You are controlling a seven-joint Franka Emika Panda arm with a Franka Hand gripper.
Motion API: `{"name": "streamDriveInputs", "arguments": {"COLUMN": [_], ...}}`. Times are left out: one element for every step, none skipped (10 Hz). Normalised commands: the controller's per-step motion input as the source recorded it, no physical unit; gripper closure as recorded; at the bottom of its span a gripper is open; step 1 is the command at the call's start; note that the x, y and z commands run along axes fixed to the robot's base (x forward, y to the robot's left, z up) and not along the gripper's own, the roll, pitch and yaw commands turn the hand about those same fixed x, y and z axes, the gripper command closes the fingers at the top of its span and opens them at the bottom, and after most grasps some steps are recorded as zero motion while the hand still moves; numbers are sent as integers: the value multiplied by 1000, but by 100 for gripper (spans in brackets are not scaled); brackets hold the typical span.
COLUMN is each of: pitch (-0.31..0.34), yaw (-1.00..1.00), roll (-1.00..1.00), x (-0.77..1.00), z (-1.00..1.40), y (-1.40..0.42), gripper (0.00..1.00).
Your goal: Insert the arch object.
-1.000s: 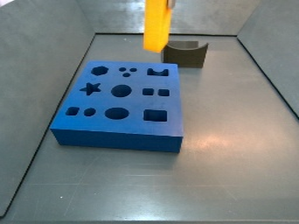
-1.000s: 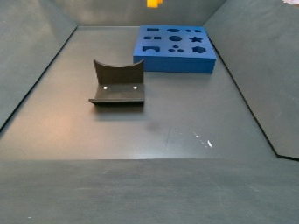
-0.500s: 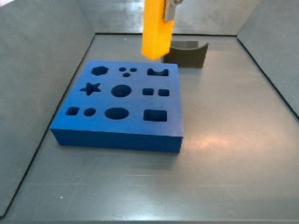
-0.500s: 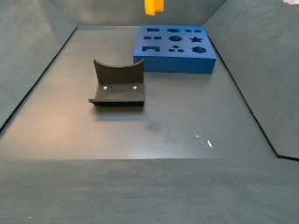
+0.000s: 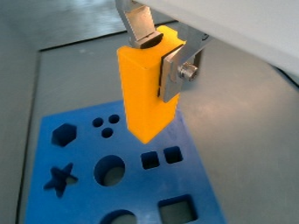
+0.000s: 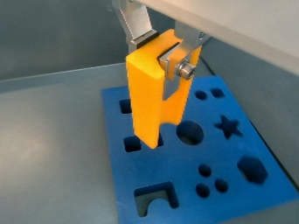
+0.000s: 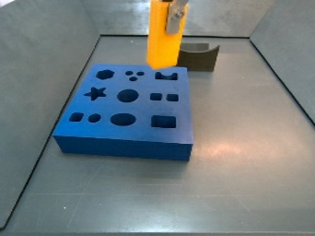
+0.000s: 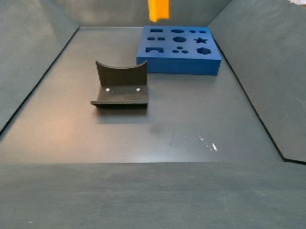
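Our gripper (image 5: 163,54) clamps the arch (image 5: 149,87) near its top, long axis upright. It hangs above the board (image 6: 233,188), apart from it, its lower end near the board's edge closest to the grey block (image 7: 197,56); we still need to line it up with its slot.

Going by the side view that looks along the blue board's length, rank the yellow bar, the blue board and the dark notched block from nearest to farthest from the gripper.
1. Yellow bar: held upright in the gripper.
2. Blue board: below the bar's lower end.
3. Dark notched block: on the floor beyond the board; close to call against the board.
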Motion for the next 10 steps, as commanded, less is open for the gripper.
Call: {"name": "streamDriveInputs", "arguments": {"pitch": [0, 0, -6, -29, -47, -83, -123, -139, -181, -226], "yaw": [-854, -751, -497, -483, -603, -717, -814, -806, -709, -629], "roll": [0, -6, -17, -59, -117, -193, -267, -284, -319, -360], "x": [-57, -63, -46, 0, 0, 37, 137, 151, 209, 280], "z": [-269, -229, -206, -197, -194, -180, -177, -157, -163, -154], "y": [151, 249, 491, 480, 311, 129, 0, 0, 63, 123], "gripper": [100, 100, 100, 100, 100, 100, 100, 100, 100, 100]}}
